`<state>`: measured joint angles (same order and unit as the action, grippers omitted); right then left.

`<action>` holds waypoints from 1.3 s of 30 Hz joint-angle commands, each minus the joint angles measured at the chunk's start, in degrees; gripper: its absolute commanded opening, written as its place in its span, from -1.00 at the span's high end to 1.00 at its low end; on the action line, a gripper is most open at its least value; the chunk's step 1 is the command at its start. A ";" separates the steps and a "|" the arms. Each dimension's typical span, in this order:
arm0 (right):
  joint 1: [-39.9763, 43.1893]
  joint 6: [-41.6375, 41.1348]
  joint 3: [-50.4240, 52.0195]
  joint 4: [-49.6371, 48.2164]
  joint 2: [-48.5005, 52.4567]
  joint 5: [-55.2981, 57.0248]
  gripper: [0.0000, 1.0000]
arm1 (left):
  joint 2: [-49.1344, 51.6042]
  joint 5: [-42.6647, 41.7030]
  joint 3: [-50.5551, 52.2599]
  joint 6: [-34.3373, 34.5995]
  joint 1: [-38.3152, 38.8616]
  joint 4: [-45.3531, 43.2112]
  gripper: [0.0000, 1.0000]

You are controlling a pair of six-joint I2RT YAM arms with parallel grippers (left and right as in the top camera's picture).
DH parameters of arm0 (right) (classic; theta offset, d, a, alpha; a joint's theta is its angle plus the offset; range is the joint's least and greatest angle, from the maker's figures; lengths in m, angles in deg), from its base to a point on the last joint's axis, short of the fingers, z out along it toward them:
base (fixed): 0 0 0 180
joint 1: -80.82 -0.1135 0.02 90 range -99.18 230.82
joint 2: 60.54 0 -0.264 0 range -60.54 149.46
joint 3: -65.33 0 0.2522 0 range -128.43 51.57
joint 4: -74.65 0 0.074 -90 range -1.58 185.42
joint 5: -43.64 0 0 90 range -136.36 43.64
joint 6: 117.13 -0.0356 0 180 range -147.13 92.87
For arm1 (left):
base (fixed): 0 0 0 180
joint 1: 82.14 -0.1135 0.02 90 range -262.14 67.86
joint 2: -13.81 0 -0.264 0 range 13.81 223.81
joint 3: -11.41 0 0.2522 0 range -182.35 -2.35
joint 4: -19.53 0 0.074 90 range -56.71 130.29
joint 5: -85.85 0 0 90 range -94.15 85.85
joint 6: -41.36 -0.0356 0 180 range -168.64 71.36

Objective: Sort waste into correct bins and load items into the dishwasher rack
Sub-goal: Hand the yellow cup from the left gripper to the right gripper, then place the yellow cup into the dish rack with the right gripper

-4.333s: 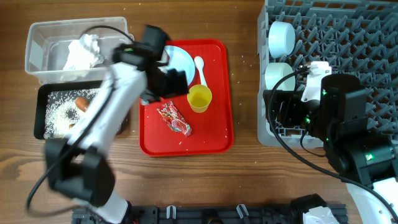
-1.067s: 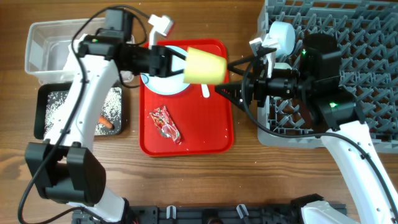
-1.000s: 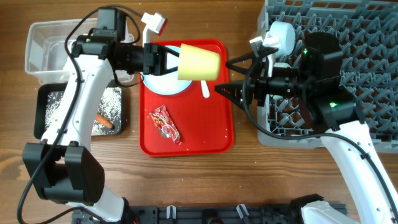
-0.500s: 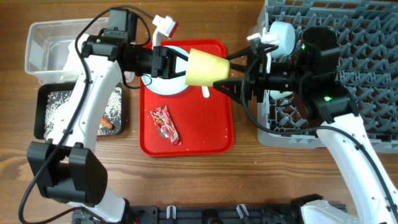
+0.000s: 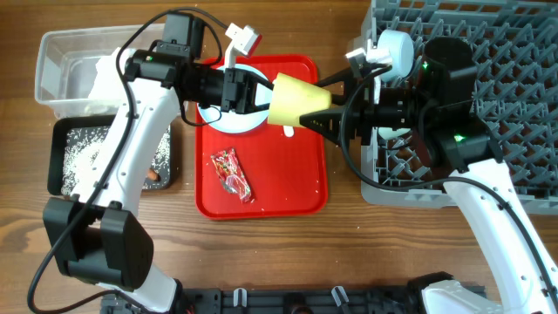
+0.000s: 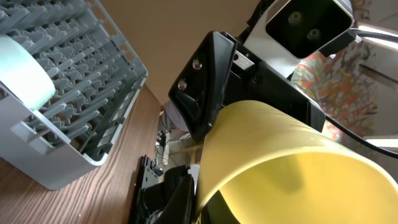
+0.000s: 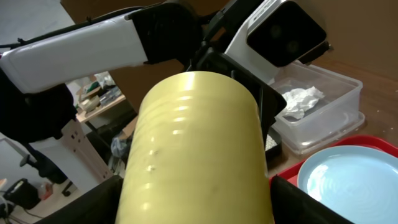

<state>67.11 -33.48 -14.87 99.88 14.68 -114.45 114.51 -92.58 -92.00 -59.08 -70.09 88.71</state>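
Far left of the red tray [image 5: 292,179] sits the clear tub [image 5: 61,39], the crumpled napkin [image 7: 301,99] in it, partly covered from overhead by the left arm [image 5: 131,148]. Just below it, the black tray [image 5: 54,157] carries scattered rice [image 5: 87,157] and the orange carrot [image 5: 155,175], mostly under that arm.

The left gripper [image 5: 261,92] hangs over the red tray's upper part, clamped on the wide, open end of the yellow cup [image 5: 295,100]. The cup is plain, smooth, pale yellow and tapered, lying on its side in the air above the tray. Under it, only an arc of the pale blue plate [image 5: 235,122] and the tip of the white spoon [image 5: 288,131] show; the red-and-white wrapper [image 5: 230,170] lies on the tray's lower left.

The right gripper [image 5: 324,112] straddles the cup's narrow end over the tray's right edge; whether its fingers press the cup cannot be told.

Right of the tray stands the grey rack [image 5: 514,52], two pale bowls along its left side.
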 commanded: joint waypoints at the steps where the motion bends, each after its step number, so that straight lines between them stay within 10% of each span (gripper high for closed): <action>1: -0.09 0.20 0.20 -0.28 0.46 -1.46 -0.40 | -0.31 -1.90 -0.59 -1.14 0.11 -0.17 0.92; 16: 0.37 0.20 0.20 0.11 0.33 -1.38 -0.06 | -0.31 1.16 -0.59 -1.14 0.04 -0.37 0.32; 25: 9.09 0.74 0.13 15.23 -4.48 13.00 -0.04 | -0.31 39.78 -0.59 10.05 0.13 -0.37 0.18; 39: 15.67 -4.37 -4.35 48.96 -14.69 59.34 -0.04 | 1.62 66.97 -0.57 16.11 8.96 -0.39 0.07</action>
<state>82.65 -36.30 -16.42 145.82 0.95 -69.67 114.58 -33.61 -91.98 -44.41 -63.81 88.47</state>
